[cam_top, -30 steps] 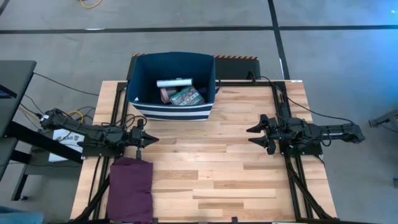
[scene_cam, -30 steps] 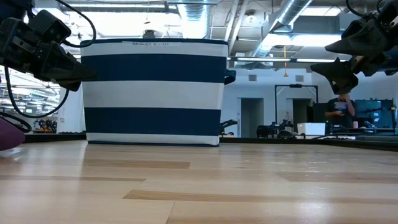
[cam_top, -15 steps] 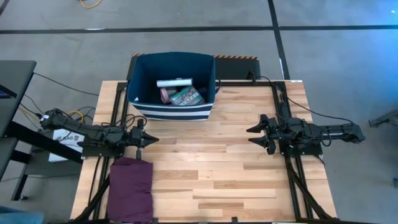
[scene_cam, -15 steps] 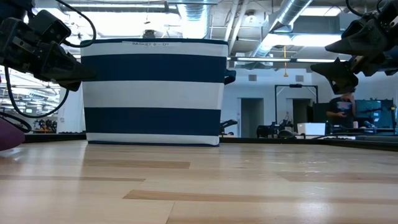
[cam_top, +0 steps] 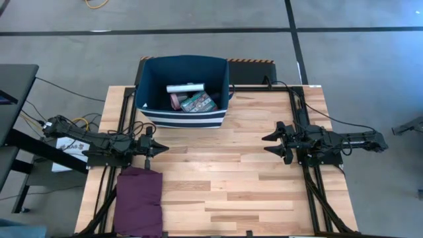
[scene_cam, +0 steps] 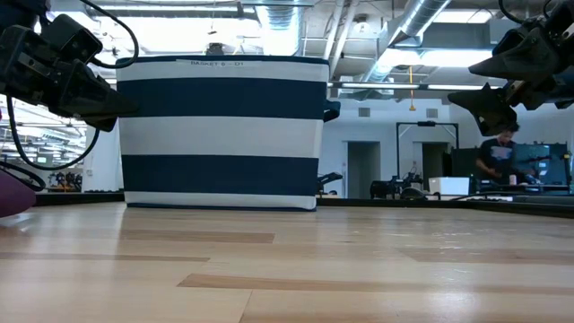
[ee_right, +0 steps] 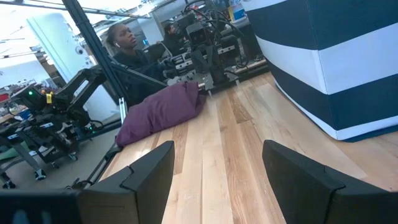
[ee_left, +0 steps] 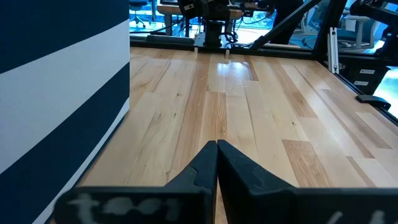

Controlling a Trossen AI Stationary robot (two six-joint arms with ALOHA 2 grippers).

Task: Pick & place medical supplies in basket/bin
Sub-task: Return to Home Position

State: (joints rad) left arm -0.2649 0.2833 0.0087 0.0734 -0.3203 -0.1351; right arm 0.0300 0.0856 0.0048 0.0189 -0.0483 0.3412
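The navy bin with white stripes (cam_top: 184, 89) stands at the table's far side, left of centre, and fills the low view's middle (scene_cam: 222, 133). Inside it lie a white tube (cam_top: 185, 87), a green-red packet (cam_top: 199, 103) and a pink item (cam_top: 174, 100). My left gripper (cam_top: 164, 149) is shut and empty at the table's left side, above the wood, its fingertips together in the left wrist view (ee_left: 216, 146). My right gripper (cam_top: 266, 143) is open and empty at the table's right side, its fingers wide apart in the right wrist view (ee_right: 217, 162).
A folded purple cloth (cam_top: 139, 199) lies at the table's near left corner, just nearer than my left gripper; it also shows in the right wrist view (ee_right: 163, 109). Bare wood (cam_top: 225, 172) stretches between the two arms. A person (ee_right: 127, 46) stands beyond the table's left side.
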